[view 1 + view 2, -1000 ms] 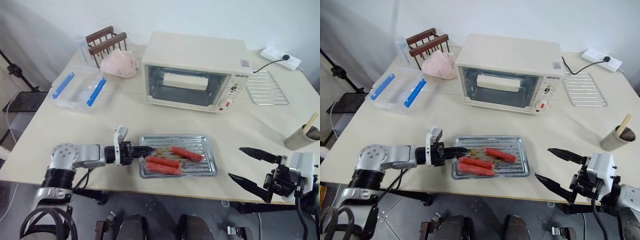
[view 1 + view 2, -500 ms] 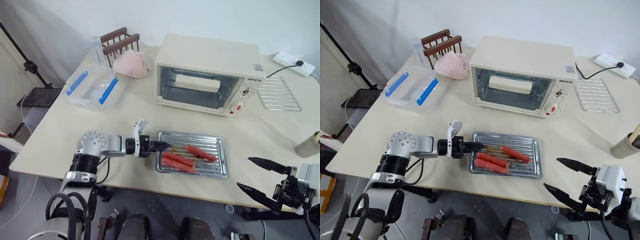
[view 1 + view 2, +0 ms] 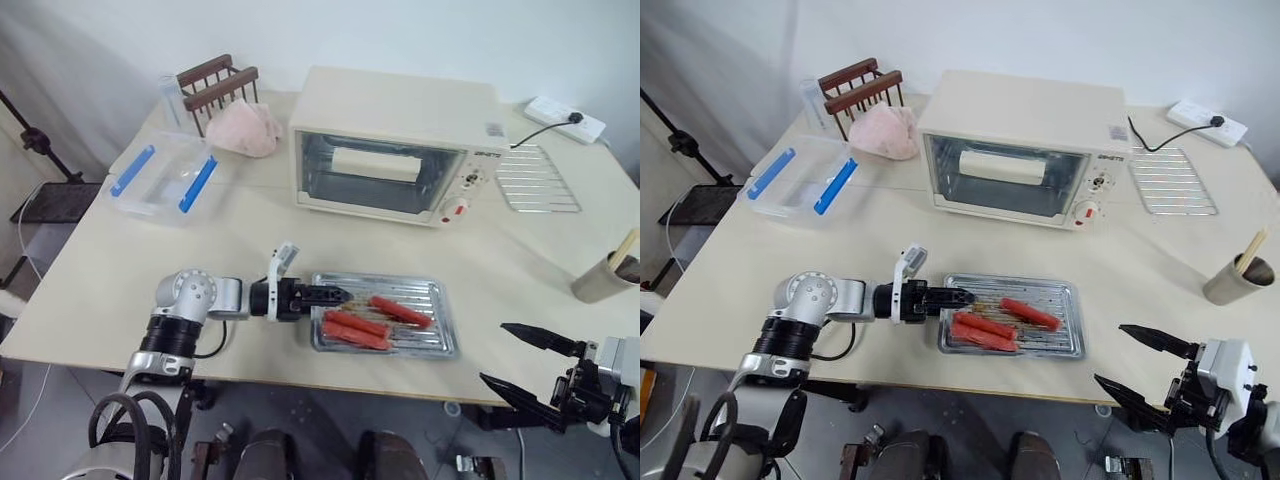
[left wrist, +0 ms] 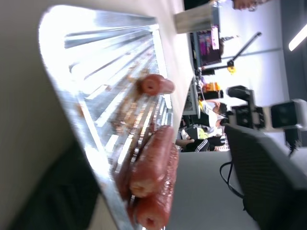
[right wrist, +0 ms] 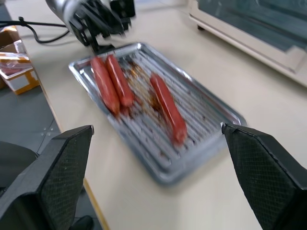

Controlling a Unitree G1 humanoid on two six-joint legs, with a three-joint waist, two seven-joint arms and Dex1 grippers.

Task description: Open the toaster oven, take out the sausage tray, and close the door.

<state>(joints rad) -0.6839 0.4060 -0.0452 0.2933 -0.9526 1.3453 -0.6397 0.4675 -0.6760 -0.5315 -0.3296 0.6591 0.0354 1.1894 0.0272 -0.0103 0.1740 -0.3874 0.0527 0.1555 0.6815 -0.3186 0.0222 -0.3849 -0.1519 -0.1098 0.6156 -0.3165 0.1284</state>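
Table (image 3: 120,270): pale, broad, bearing everything listed below.
Toaster oven (image 3: 395,140): cream-white box at the far middle of the table; two knobs and a red dot on its right front panel.
Door (image 3: 378,172): glass front, shut flat against the oven; cream bar handle seen across its upper part.
Plastic box (image 3: 160,180): clear, with blue clips, far left of the table, well apart from the oven.
Sausage tray (image 3: 385,315): silver, ribbed, out on the table near the front edge, in front of the oven and well apart from it; three red sausages (image 3: 357,330) inside, two side by side at the near left, one lying aslant toward the middle.
Wire rack (image 3: 538,178): bare, flat on the table just right of the oven.
Wooden rack (image 3: 213,82): dark slats, far left corner, with a pink cloth (image 3: 245,128) just in front.
Power strip (image 3: 557,117): white, far right, behind the wire rack.
Cup (image 3: 605,277): at the right edge, holding sticks.
Left gripper (image 3: 335,295): level, pointing right, at the tray's left rim; fingers spread apart, whether touching the rim cannot be told.
Right gripper (image 3: 520,360): off the table's near right corner, apart from the tray; fingers wide, holding nothing.
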